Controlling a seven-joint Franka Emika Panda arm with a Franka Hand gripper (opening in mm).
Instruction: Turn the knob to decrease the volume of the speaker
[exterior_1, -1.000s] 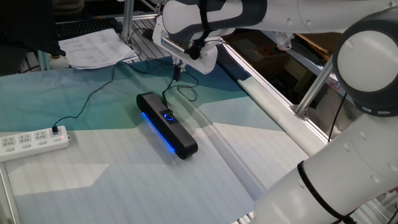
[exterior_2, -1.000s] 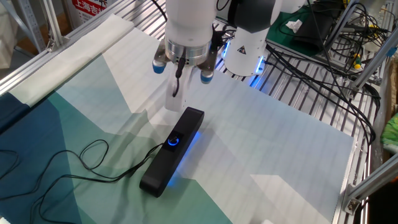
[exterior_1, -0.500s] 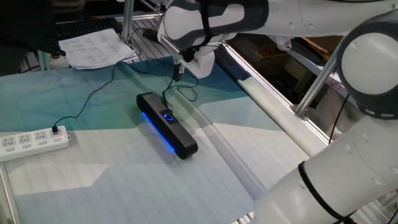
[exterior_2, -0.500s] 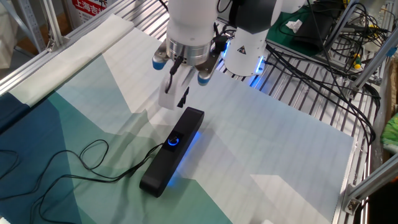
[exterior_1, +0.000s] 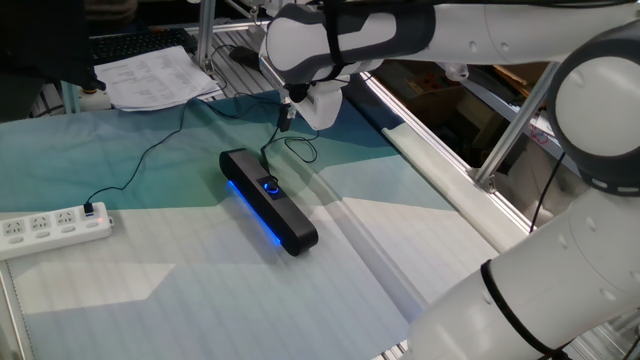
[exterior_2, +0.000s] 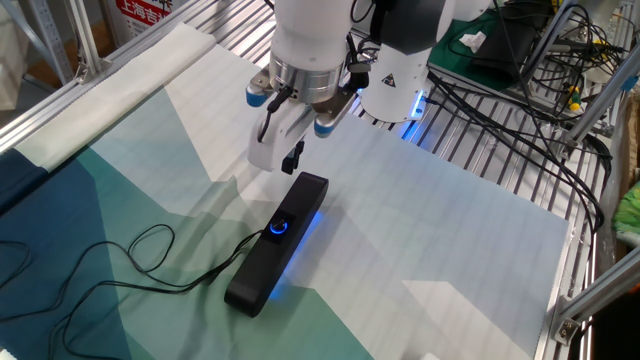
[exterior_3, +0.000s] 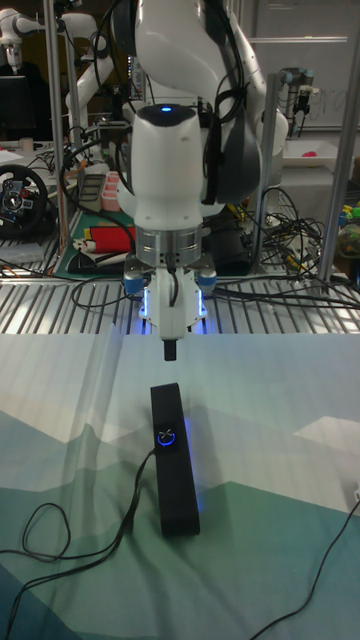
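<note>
The speaker (exterior_1: 268, 200) (exterior_2: 275, 245) (exterior_3: 173, 460) is a long black bar that lies on the teal and white cloth, its front strip glowing blue. The knob (exterior_1: 271, 186) (exterior_2: 279, 226) (exterior_3: 166, 437), a small dial ringed in blue light, sits on top near the middle of the bar. My gripper (exterior_2: 280, 158) (exterior_1: 288, 112) (exterior_3: 169, 348) points down and hangs in the air above the end of the speaker nearest the robot base, short of the knob. It touches nothing. Its fingers are closed together and hold nothing.
A thin black cable (exterior_2: 130, 265) loops from the speaker across the cloth to a white power strip (exterior_1: 50, 228). Papers (exterior_1: 150, 75) lie at one table corner. Aluminium rails (exterior_1: 440, 160) border the table, and the robot base (exterior_2: 395, 70) stands behind the gripper.
The gripper has twisted about its vertical axis, so both fingers now show side by side in the other fixed view. It stays above the speaker's end. The speaker has not moved.
</note>
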